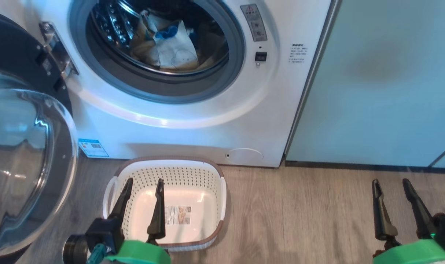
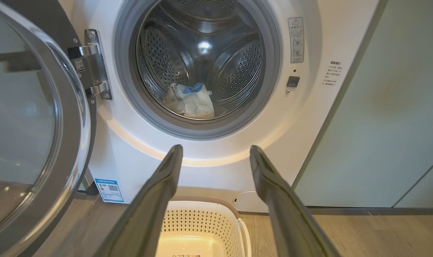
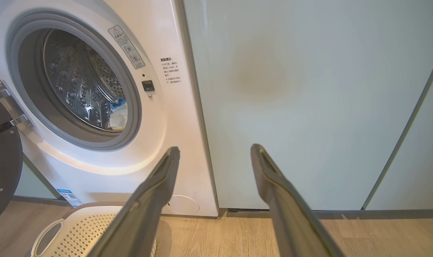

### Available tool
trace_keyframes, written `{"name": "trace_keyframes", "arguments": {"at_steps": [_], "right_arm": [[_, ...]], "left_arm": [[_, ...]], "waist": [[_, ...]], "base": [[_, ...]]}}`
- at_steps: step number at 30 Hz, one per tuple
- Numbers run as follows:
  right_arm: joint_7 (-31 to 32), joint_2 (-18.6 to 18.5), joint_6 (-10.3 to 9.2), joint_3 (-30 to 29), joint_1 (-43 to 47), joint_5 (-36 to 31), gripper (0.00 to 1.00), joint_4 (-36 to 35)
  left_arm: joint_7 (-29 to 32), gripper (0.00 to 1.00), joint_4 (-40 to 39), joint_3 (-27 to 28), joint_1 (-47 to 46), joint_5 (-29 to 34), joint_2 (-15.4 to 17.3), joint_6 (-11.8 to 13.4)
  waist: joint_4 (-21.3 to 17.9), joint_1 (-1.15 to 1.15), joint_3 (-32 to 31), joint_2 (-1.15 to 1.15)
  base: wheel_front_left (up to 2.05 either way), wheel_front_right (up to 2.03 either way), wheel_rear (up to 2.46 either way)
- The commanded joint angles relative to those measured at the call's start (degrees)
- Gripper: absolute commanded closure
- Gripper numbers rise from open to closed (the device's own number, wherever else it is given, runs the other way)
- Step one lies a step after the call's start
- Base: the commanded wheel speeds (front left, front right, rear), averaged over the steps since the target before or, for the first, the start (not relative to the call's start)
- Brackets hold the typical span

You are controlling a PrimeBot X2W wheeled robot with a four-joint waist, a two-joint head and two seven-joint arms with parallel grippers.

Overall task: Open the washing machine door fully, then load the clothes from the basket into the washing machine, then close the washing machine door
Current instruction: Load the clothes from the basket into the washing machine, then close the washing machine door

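Observation:
The white washing machine [image 1: 208,121] stands ahead with its door [image 1: 24,157] swung wide to the left, glass bowl facing me. Cream and pale yellow clothes [image 1: 171,47] with a blue piece lie inside the steel drum, also seen as clothes [image 2: 189,101] and clothes [image 3: 118,114]. The basket [image 1: 222,190] sits on the floor before the machine, with nothing in it but its floor label. My left gripper [image 1: 143,190] hangs open above the basket, holding nothing. My right gripper [image 1: 391,190] is open over the floor to the right, facing the cabinet.
Pale green cabinets [image 1: 383,84] stand right of the machine. A wood-look floor [image 1: 299,220] stretches between the basket and my right gripper. The open door takes up the space at the left.

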Motion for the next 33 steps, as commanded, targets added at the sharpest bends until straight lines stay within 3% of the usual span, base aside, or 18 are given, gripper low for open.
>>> {"name": "trace_keyframes", "arguments": {"at_steps": [1, 33], "right_arm": [[0.18, -0.37, -0.16, 1.04, -0.44, -0.61, 0.0, -2.28], [1.26, 0.09, -0.16, 0.76, 1.34, -0.83, 0.0, -3.81]], "left_arm": [[-0.63, 0.0, -1.42, 2.48, -1.13, 0.65, 0.24, 6.49], [-0.63, 0.0, -0.06, 3.89, -0.13, 3.93, -2.08, 4.14]], "waist": [[0.1, 0.01, -0.6, 0.0], [-0.14, 0.01, -2.09, 0.0]], "base": [[0.0, 0.0, 0.0], [-0.02, 0.02, 0.0]]}}
